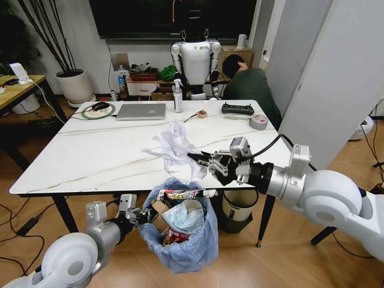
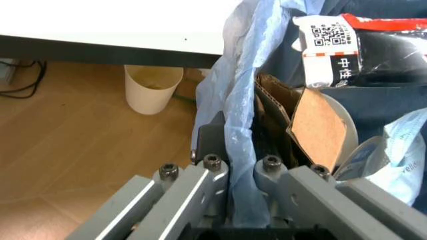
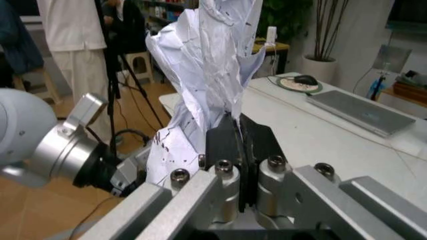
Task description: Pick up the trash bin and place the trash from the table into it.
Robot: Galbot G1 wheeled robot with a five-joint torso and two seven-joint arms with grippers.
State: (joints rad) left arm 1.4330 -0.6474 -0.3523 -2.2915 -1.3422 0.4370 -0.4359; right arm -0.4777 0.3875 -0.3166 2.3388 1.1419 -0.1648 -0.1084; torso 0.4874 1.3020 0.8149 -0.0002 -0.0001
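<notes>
Carrying the crumpled white paper sheet (image 1: 176,146) off the worktop (image 1: 90,162) edge is the step in hand, and the right gripper (image 1: 201,159) has its fingers pinched on one corner of it. I'd lift it clear of the edge before swinging it over the trash bin (image 1: 180,237), which the left gripper (image 1: 141,216) holds just below the near edge, fingers pressed on the blue liner rim. That bin looks nearly full; a red-and-black wrapper (image 1: 183,194) lies across its mouth. The laptop (image 1: 141,111), tape roll (image 1: 258,122) and spray bottle (image 1: 177,96) sit well apart.
</notes>
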